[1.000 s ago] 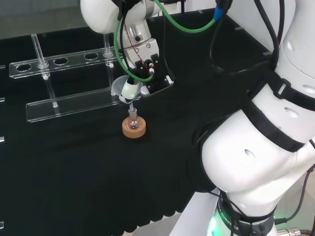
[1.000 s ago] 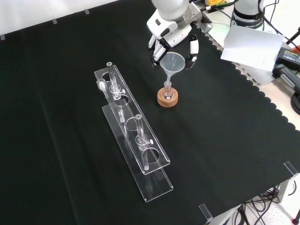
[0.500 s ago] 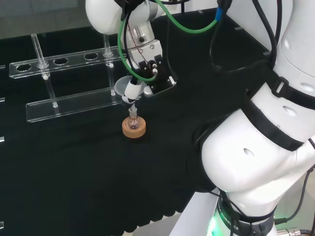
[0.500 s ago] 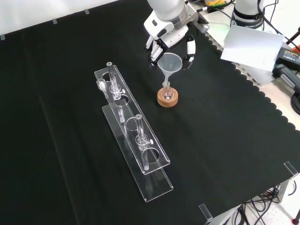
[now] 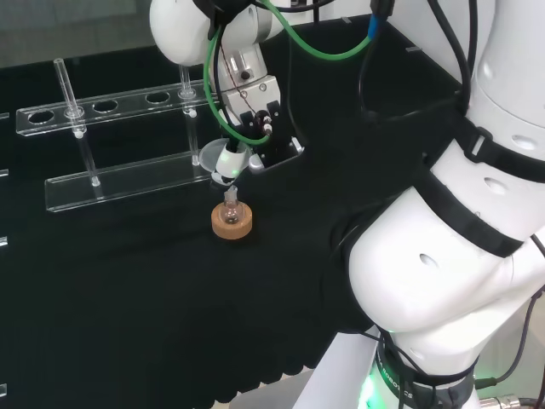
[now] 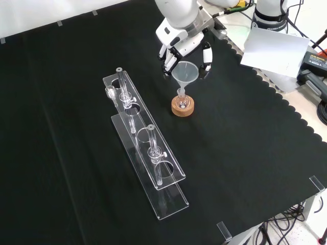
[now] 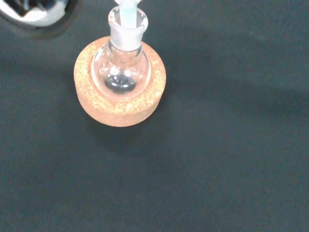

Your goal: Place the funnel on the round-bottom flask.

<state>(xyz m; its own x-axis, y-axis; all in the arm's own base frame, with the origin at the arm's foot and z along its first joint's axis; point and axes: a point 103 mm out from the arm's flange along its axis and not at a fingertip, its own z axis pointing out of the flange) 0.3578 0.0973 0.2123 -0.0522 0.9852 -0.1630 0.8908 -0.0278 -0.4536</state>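
The hand [image 6: 185, 43] hangs over the black cloth [image 6: 245, 153] with its fingers [image 6: 206, 55] pointing down on either side of the clear funnel [image 6: 183, 73]. From the front the fingers stand close around the funnel's cone, but I cannot tell whether they touch it or whether they are spread or closed. In the head view the hand [image 5: 255, 111] sits just above and to the right of the funnel [image 5: 219, 158].

Directly below the hand, the funnel's stem reaches down into the neck of the small round-bottom flask [image 6: 182, 100]. The wrist view shows it plainly: the pale stem enters the flask's [image 7: 122, 63] open mouth, and the flask stands upright in its cork ring [image 7: 120, 104], with a little dark patch at the bottom of the bulb. In the head view the cork ring [image 5: 232, 223] sits just below the hand.

Off to the hand's side, lower left in the front view, stands a clear plastic tube rack [image 6: 145, 148] with a couple of glass tubes [image 6: 122, 87] upright in it, well apart from the flask.
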